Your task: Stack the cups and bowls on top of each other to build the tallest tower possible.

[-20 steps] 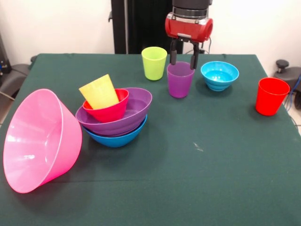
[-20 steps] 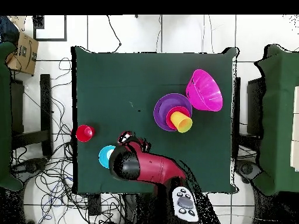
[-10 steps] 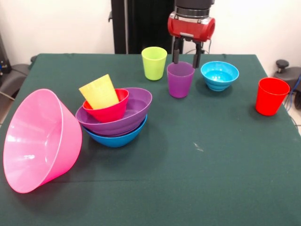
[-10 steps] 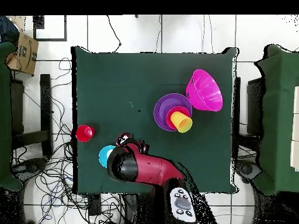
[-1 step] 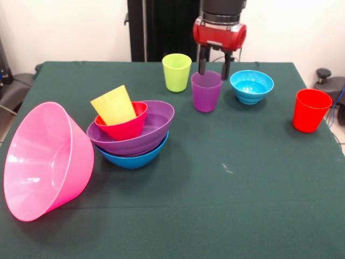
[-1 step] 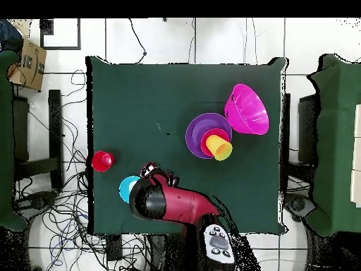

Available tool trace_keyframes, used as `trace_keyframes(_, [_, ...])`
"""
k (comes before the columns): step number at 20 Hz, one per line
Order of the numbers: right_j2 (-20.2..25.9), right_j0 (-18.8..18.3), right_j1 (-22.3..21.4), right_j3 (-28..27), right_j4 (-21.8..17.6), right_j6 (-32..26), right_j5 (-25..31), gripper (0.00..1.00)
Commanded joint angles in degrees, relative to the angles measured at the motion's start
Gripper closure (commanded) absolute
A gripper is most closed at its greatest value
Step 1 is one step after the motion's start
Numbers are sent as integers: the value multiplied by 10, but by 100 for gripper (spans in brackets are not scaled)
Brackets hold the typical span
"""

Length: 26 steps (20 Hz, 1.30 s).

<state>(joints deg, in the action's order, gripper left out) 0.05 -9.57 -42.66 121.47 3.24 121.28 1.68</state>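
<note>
purple cup (image 5: 207,91) directly beneath open claw (image 5: 213,72)

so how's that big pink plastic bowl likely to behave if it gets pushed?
The big pink plastic bowl lies tilted on its side on the green table, so a push would probably rock or roll it on its round wall. It looks thin and hollow, so likely light and quick to slide.
</note>
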Motion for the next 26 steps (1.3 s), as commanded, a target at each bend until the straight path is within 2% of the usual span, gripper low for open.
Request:
trace_keyframes(1, [17, 4, 46, -1, 17, 103, -29, 0])
trace_keyframes(8, [21, 2, 79, -5, 13, 109, -64, 0])
trace_keyframes(13, [36, 9, 107, -12, 26, 123, -89, 0])
trace_keyframes(18, [39, 20, 117, -17, 41, 128, -95, 0])
trace_keyframes(26, [50, 16, 138, -23, 41, 133, -111, 0])
